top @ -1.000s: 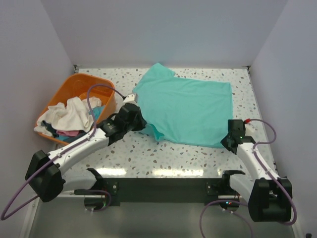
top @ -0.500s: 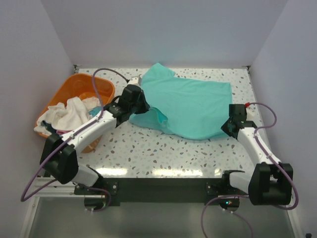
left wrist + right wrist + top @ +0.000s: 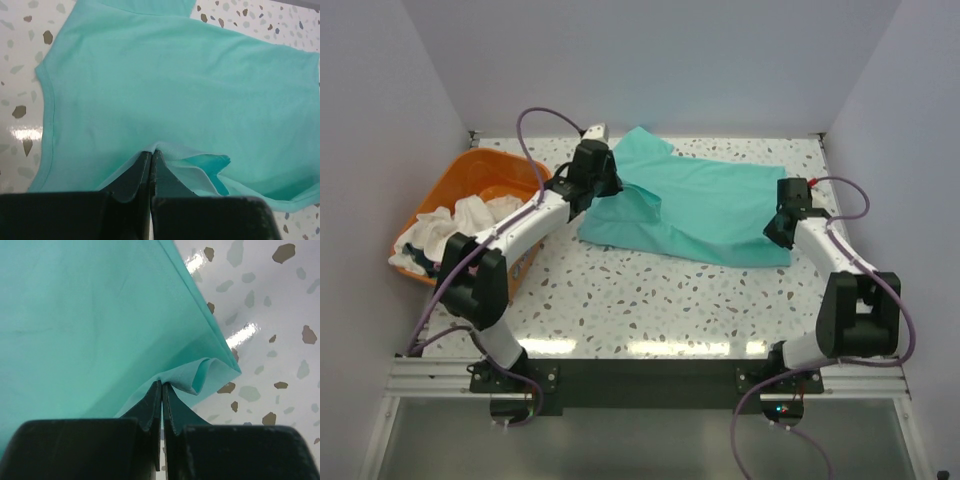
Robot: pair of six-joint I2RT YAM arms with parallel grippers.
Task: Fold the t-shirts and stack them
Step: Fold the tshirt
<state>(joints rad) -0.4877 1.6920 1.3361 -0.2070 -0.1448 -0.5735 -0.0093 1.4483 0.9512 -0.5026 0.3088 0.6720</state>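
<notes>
One teal-green t-shirt [image 3: 720, 205] lies across the desk's [image 3: 650, 300] far half, its near edge doubled over. Two grippers clench it: the left gripper [image 3: 151, 154] at its left side, the right gripper [image 3: 162, 386] at its right corner. One orange basket [image 3: 470, 165], further left, holds a crumpled white t-shirt [image 3: 460, 220].

**Hidden and Cropped Areas**

In the top view you can see both sets of jaws. The left jaws show beyond the left arm, and the right jaws show beyond the right arm.

In the wrist views, the teal-green t-shirt [image 3: 170, 85] runs off the frame edges. Whatever cloth sits between the closed jaws is out of sight.

The left arm also crosses the orange basket [image 3: 480, 163], concealing part of its rim and contents. The dark items under the white cloth [image 3: 458, 220] are too small to identify.
</notes>
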